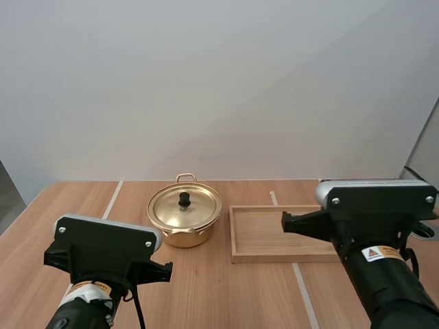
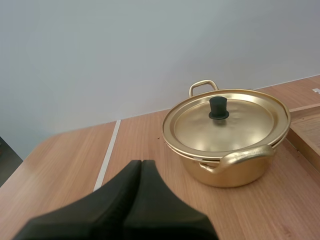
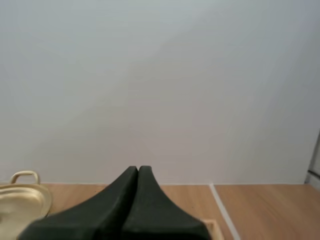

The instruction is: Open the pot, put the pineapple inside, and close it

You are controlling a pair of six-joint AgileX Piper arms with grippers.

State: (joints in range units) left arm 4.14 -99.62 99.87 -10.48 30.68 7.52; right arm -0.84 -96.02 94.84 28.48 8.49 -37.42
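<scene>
High view put both arms nearest the camera, drawn back at the table's (image 1: 206, 288) front edge. Left gripper (image 2: 141, 165) had its 2 black fingers pressed together into 1 dark wedge with nothing between them, aimed toward the pot (image 2: 227, 150) but well short of it. Right gripper (image 3: 138, 171) looked the same, fingers pressed flat together on nothing, held above the near edge of the wooden tray (image 1: 264, 236).

Farther out, the gold pot (image 1: 184, 221) stood on the table just left of the tray, apart from it by a thin gap. Its lid (image 2: 226, 120) sat squarely on the rim, the black knob (image 2: 218, 107) upright at its middle, 1 handle facing the arms and 1 facing away. The tray's floor was bare wood as far as could be seen, part of it hidden behind the right arm.

No pineapple lay anywhere on the table or tray. My reading was that this fit 2 stages alike: the fruit sealed inside with the lid back on and the job complete, or a closed pot with the fruit somewhere out of sight. With the lid on, the pot's contents could not be told
</scene>
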